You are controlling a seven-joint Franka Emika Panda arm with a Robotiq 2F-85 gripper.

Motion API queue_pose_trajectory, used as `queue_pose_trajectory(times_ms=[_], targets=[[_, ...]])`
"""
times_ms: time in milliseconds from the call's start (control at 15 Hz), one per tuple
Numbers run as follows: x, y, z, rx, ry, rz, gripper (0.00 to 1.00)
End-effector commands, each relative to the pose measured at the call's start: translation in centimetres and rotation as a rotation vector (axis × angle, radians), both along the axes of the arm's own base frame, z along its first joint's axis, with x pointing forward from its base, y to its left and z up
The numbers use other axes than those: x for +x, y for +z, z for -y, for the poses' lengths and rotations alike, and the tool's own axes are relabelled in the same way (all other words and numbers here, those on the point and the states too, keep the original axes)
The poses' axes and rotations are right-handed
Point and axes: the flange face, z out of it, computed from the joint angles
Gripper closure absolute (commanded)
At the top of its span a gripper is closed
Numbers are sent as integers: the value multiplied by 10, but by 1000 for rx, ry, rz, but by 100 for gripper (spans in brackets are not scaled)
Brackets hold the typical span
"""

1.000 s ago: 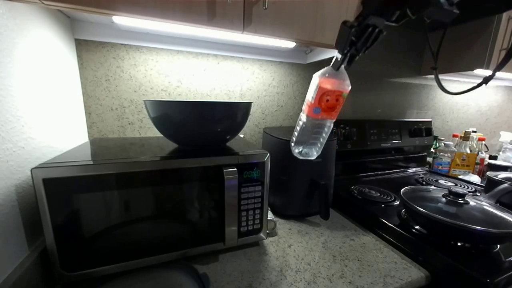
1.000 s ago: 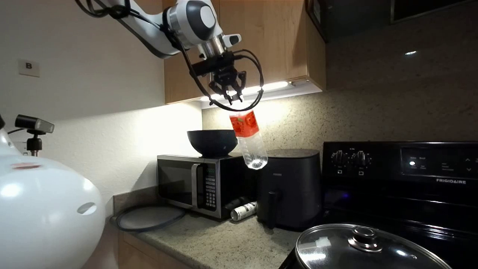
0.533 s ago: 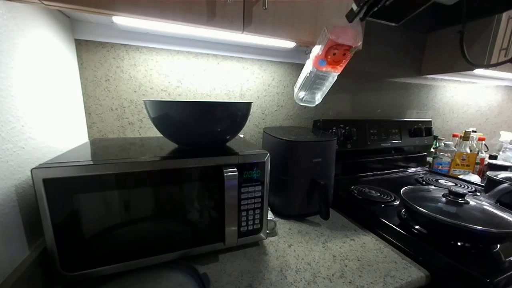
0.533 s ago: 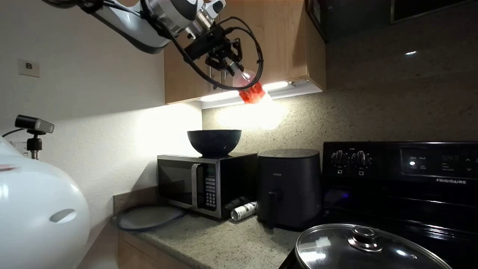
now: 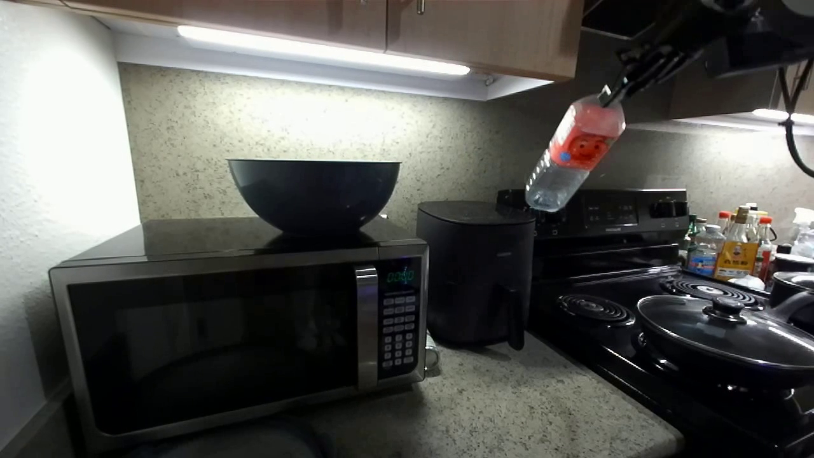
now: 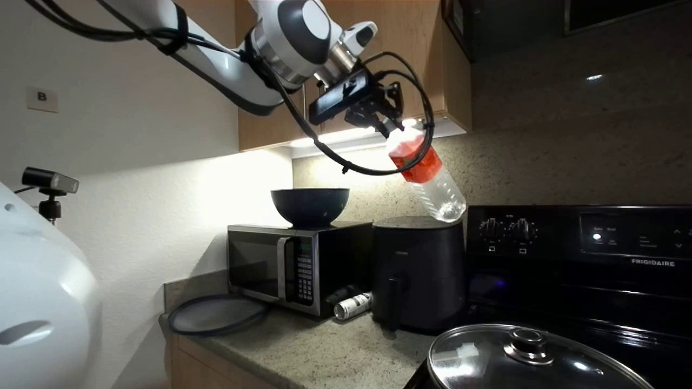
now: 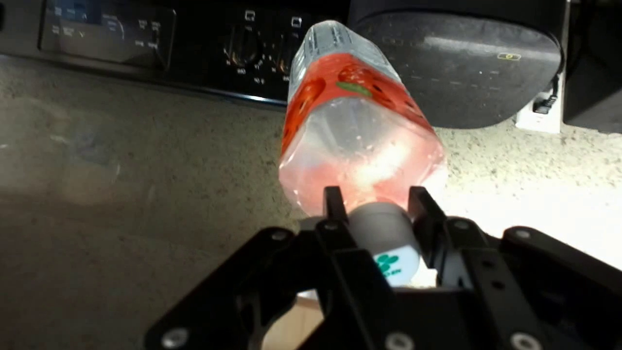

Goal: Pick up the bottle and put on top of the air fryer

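My gripper is shut on the white cap of the clear bottle with the red-orange label. The bottle hangs tilted in the air, base down and away from the gripper; it shows in both exterior views and the wrist view. The black air fryer stands on the counter. In an exterior view the bottle's base is right of and above the air fryer's top; in an exterior view the base overlaps its top right edge. In the wrist view the base lies beside the air fryer's top.
The microwave with a dark bowl on it stands beside the air fryer. A stove with a lidded pan is on the other side. The wall cabinet hangs above. A can lies on the counter.
The gripper and bottle first rose, then came down again. They are now further right in both exterior views, toward the stove, and the bottle is more tilted than a second ago.
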Motion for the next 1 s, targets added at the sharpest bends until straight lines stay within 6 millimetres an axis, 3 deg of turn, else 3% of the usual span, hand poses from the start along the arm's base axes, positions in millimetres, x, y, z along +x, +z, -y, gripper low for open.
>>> queue_pose_trajectory(times_ms=[0, 133, 533, 733, 933], targets=[[15, -44, 5, 33, 1, -33, 87], [23, -55, -5, 11, 29, -35, 87], [32, -54, -44, -76, 150, 41, 87], [45, -75, -37, -52, 137, -15, 87], [66, -116, -14, 19, 99, -153, 87]])
